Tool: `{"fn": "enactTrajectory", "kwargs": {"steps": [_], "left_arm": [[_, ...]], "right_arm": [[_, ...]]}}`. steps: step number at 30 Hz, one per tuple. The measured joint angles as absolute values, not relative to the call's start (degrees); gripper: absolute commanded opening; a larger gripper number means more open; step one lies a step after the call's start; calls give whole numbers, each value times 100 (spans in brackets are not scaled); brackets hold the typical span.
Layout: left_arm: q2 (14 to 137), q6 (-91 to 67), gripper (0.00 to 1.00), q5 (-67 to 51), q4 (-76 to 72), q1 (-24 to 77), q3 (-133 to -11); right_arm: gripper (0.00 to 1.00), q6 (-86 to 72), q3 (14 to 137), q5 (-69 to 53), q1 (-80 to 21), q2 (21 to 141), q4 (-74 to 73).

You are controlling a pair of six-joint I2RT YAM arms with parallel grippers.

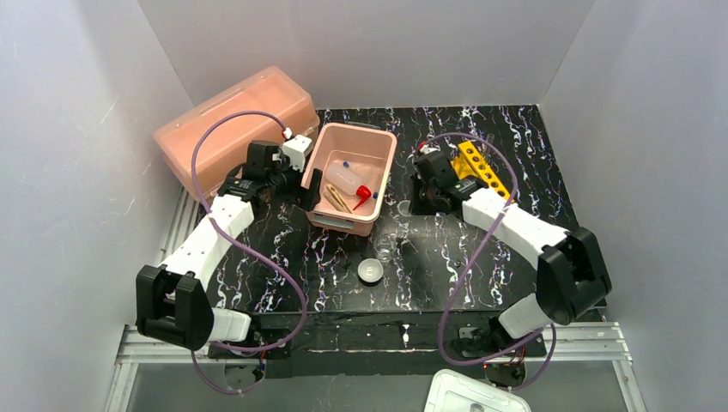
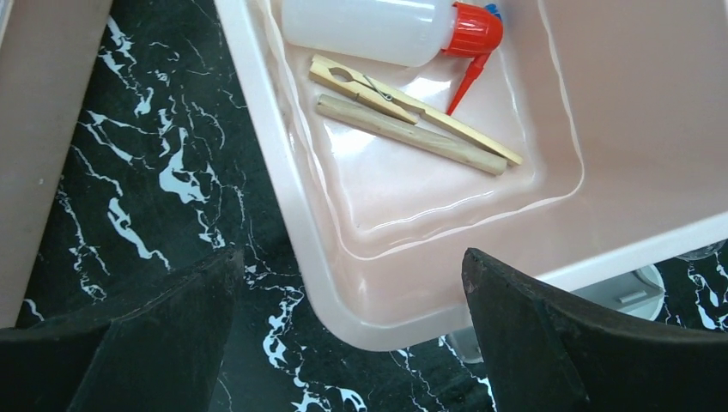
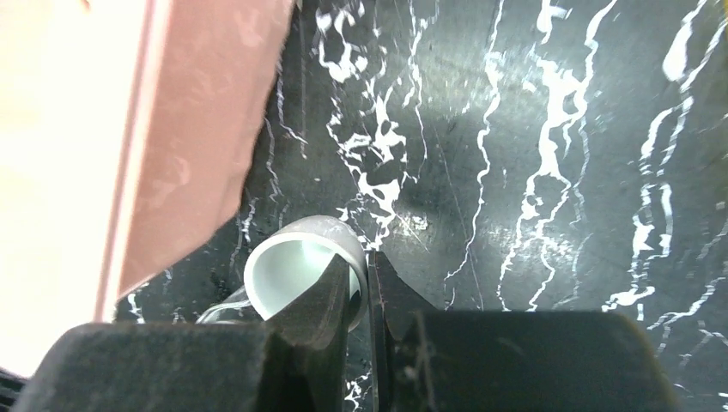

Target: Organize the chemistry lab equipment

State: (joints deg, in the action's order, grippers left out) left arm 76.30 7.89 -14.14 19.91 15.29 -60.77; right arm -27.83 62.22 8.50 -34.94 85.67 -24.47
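A white plastic piece (image 1: 470, 395) lies nearest, off the near edge of the bench (image 1: 524, 129) and cut off by the frame. On the bench's near middle stands the white dish (image 1: 371, 271), empty and with bare marbled surface all round it. Just beyond it is a small clear vessel (image 1: 384, 250), too faint to name.

Farther in, the right claw (image 3: 367, 275) is closed narrow on the wall of a tiny beaker (image 3: 292, 257), one finger inside the rim and one outside. The beaker is held up above the bench just beside the right wall of the pink tub (image 3: 197, 129), with open surface to its right.

The left claw (image 2: 350, 257) hangs wide open and holds nothing, above the tub's near left corner. Inside the tub lie the white squeeze bottle (image 2: 378, 26) with its red spout, and beside it two wooden sticks (image 2: 412, 137), one shaped like a peg, touching each other.

The yellow holed rack (image 1: 481, 167) sits behind the right arm, partly hidden by it. At the far left the large pink box (image 1: 236, 124) lies angled, lid on, its contents hidden.
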Motion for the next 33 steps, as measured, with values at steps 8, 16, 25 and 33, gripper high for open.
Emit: {"fn": "enactTrajectory", "kwargs": {"steps": [8,16,25,33], "left_arm": [[7902,885,82,-1525,1926,1527,-6077],[7898,1128,65,-1538,1688,1527,-5938],[7713,1591,56,-1576,1641,1527,-5766],[7594,1849,51,-1603,1684,1527,-5721]], "right_arm": [[1,-2487,7870,934,-3494,8312,-3242],[1,-2375,9863,620,-3576,9239,-3588],[1,-2163,11879,385,-4071,11407,-4247],[1,-2033,12735,240,-4172,12503,-4667]]}}
